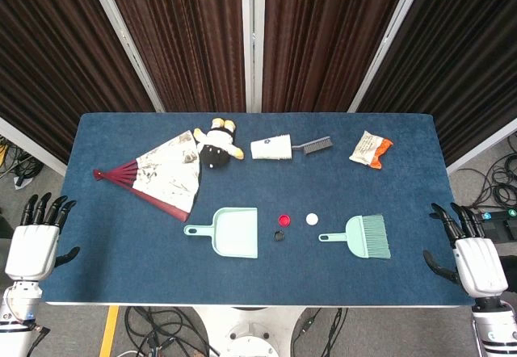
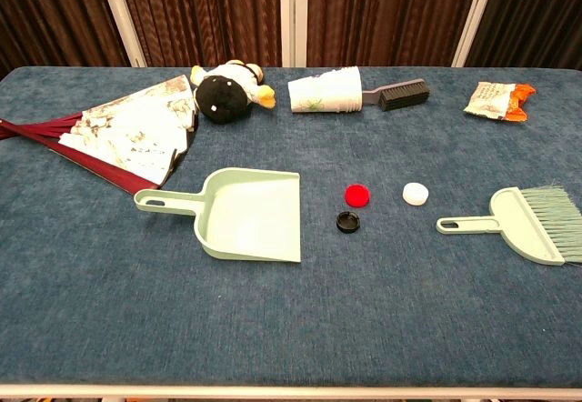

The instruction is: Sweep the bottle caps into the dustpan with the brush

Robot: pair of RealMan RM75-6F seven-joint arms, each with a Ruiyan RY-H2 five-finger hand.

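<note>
A mint green dustpan [image 1: 234, 232] [image 2: 247, 213] lies near the table's middle, handle pointing left. To its right lie three bottle caps: a red cap [image 1: 283, 219] [image 2: 357, 194], a white cap [image 1: 312, 219] [image 2: 416, 194] and a black cap [image 1: 279, 235] [image 2: 347, 223]. A mint green brush [image 1: 365, 236] [image 2: 527, 224] rests further right, handle toward the caps. My left hand [image 1: 36, 237] hangs off the table's left edge, fingers spread, holding nothing. My right hand [image 1: 470, 254] sits off the right edge, also open and empty. Neither hand shows in the chest view.
At the back lie a folding fan [image 1: 161, 175] [image 2: 118, 129], a plush penguin [image 1: 216, 144] [image 2: 225, 91], stacked paper cups [image 1: 271, 148] [image 2: 326, 94], a dark brush [image 1: 317, 144] [image 2: 400, 94] and a snack packet [image 1: 371, 149] [image 2: 496, 100]. Blue cloth covers the table [image 1: 121, 252].
</note>
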